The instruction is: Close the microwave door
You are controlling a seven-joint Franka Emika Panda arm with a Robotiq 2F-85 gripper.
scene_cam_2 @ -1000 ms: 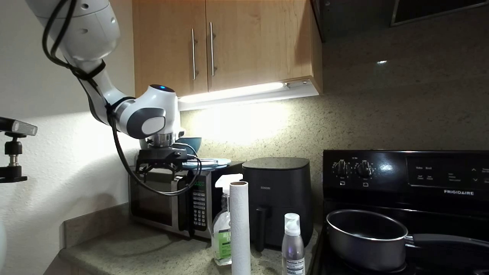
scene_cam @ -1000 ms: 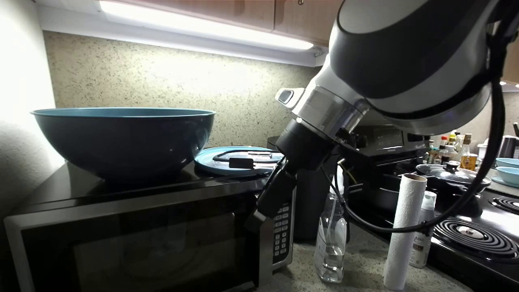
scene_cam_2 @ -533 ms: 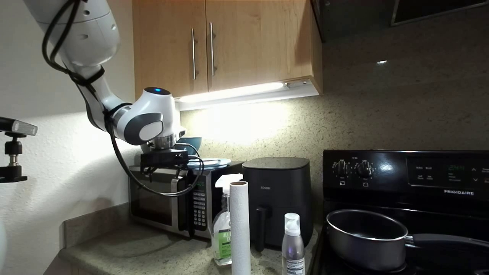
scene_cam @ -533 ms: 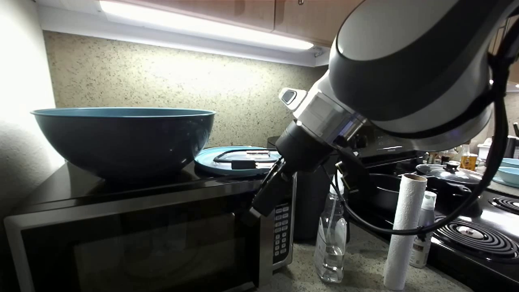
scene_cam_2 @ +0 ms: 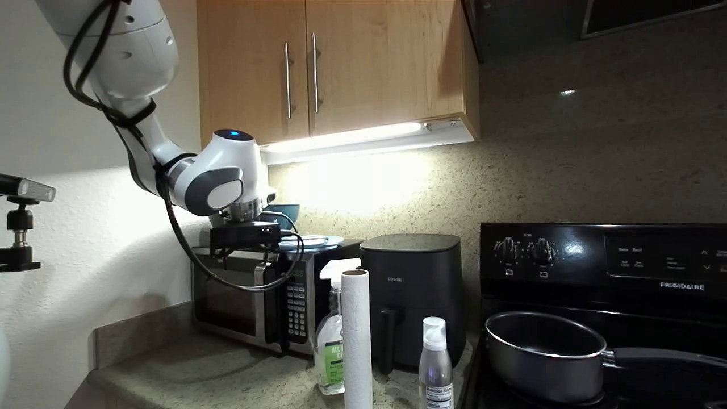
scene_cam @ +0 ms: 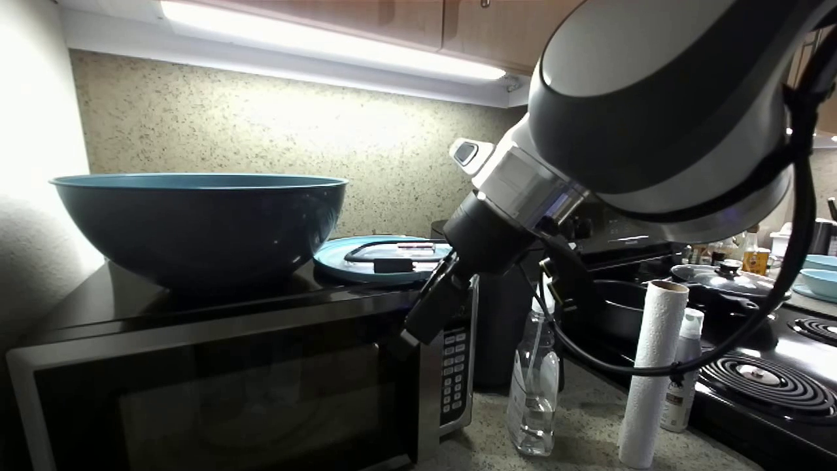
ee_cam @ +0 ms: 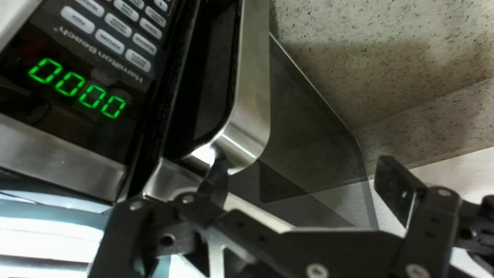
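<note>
FYI, your black two-finger gripper (ee_cam: 303, 170) is spread wide, not pinching anything afaict. Vs a sec ago you've tipped it a bit and its tips crept toward 11 o'clock in an exterior view, landing approx 2 o'clock from the middle of the wide dark-glass, silver-framed microwave door (scene_cam: 248, 392). Last half sec, basically nada. Door looks unmoved in both exterior views, so IMO that was just lining up, no actual closing yet. Wrist view: one finger (ee_cam: 218, 181) is right by the rounded end of the curved brushed-metal handle (ee_cam: 254, 77), approx 7 o'clock from it; can't tell if touching. The other's well apart, btwn 3 and 4. It's dark btwn the door's frame and the glossy black button panel (ee_cam: 92, 73) up at 10 o'clock, so my guess is it's slightly ajar. Next you'd prob want that finger clear of the handle, then shove the frame inward; hooking could drag the door out.
</note>
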